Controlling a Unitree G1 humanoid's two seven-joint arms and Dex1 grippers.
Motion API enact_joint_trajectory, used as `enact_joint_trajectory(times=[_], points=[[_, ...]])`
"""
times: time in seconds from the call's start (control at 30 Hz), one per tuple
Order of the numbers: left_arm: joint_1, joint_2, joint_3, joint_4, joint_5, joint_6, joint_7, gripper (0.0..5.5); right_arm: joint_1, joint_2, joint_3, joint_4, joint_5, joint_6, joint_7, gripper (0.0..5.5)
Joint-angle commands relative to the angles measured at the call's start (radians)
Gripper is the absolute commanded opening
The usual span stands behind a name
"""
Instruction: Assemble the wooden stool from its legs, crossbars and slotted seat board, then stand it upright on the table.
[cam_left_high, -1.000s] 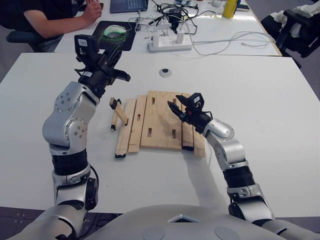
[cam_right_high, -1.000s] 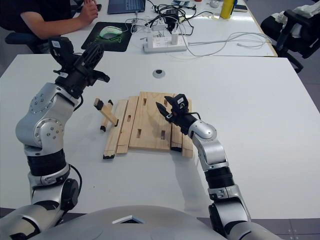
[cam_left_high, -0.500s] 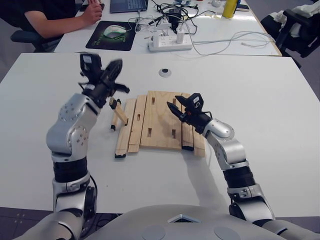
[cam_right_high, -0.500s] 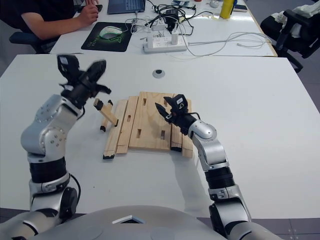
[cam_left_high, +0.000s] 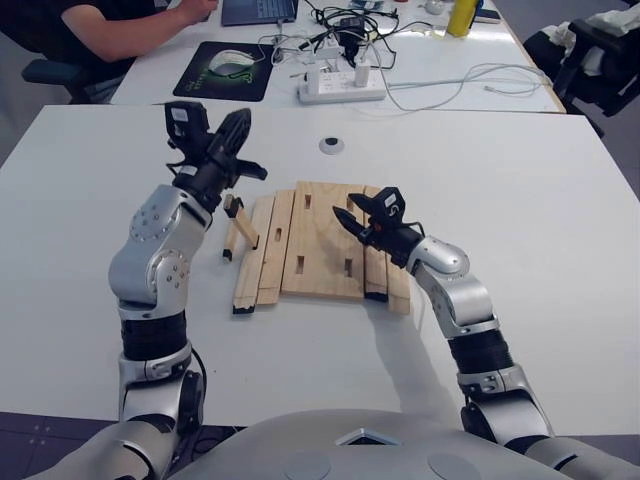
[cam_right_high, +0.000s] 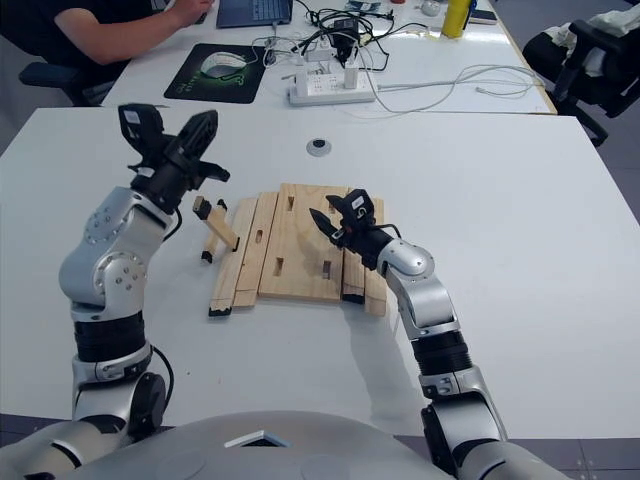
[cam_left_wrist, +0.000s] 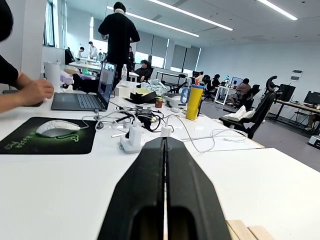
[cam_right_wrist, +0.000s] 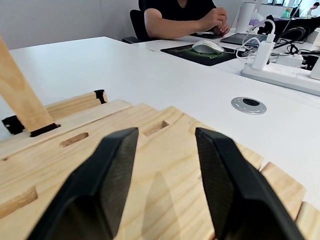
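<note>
The slotted seat board (cam_left_high: 322, 240) lies flat in the middle of the white table (cam_left_high: 520, 200). Two long wooden slats (cam_left_high: 262, 250) lie side by side along its left edge, and more slats (cam_left_high: 388, 272) lie at its right edge. A short leg piece with black ends (cam_left_high: 237, 228) sits tilted just left of the slats. My right gripper (cam_left_high: 345, 215) hovers open low over the board (cam_right_wrist: 165, 185), nothing between its fingers (cam_right_wrist: 107, 175). My left gripper (cam_left_high: 240, 125) is raised above the table behind the leg piece, shut and empty, its fingers (cam_left_wrist: 150, 190) pressed together.
A round cable grommet (cam_left_high: 330, 145) sits in the table behind the board. On the desk beyond stand a power strip (cam_left_high: 340, 85) with tangled cables, a mouse on a dark pad (cam_left_high: 228, 68), a laptop and a yellow bottle (cam_left_high: 460, 15). Bare tabletop lies right and in front.
My left arm has come down a little, gripper still raised. The right gripper stays over the board almost unmoved.
</note>
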Motion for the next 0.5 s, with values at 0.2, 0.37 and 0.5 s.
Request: enact_joint_trajectory(times=[0.2,0.37,0.5], points=[[0.009,0.336,0.15,0.056,-0.022,0.12,-0.188,0.81,0.085,0.012,-0.036,-0.039,-0.013,-0.036,-0.078,2.14],[0.033,0.505,0.124,0.212,-0.032,0.167,-0.402,1.51,0.148,0.038,-0.044,-0.076,-0.019,-0.051,-0.142,2.14],[0.047,0.62,0.024,0.275,-0.047,0.233,-0.615,2.04,0.174,0.051,-0.052,-0.102,-0.025,-0.054,-0.177,2.14]])
